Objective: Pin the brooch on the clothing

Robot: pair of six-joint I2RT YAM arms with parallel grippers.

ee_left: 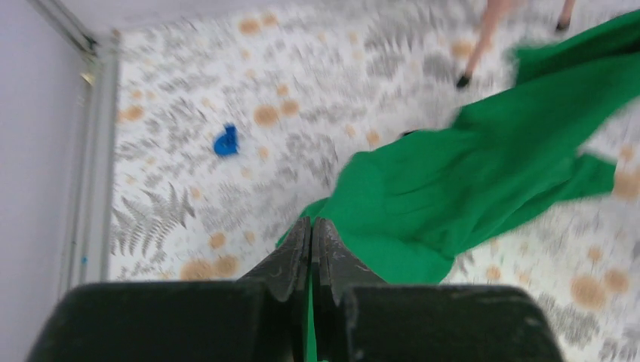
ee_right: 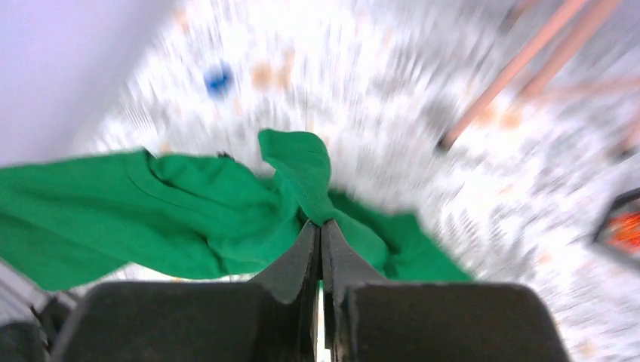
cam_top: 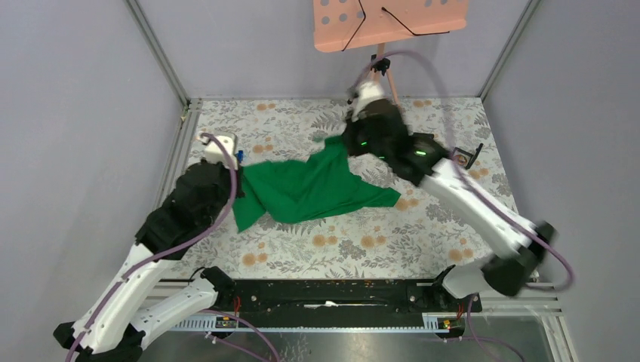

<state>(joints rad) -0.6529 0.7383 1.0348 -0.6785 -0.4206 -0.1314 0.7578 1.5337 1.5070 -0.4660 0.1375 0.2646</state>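
Your left jaws are closed tight on the left edge of the shirt (cam_top: 317, 188), your right jaws on its far edge; the brooch (ee_left: 226, 141) lies apart on the tabletop (cam_top: 362, 241)

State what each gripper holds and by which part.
Both hold the green T-shirt. The left gripper pinches the shirt's edge at its left end. The right gripper pinches a bunched fold at its far right end.

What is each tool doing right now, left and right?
Left tool: closed, pinching an edge of the green T-shirt.
Right tool: closed, pinching a fold of the T-shirt.
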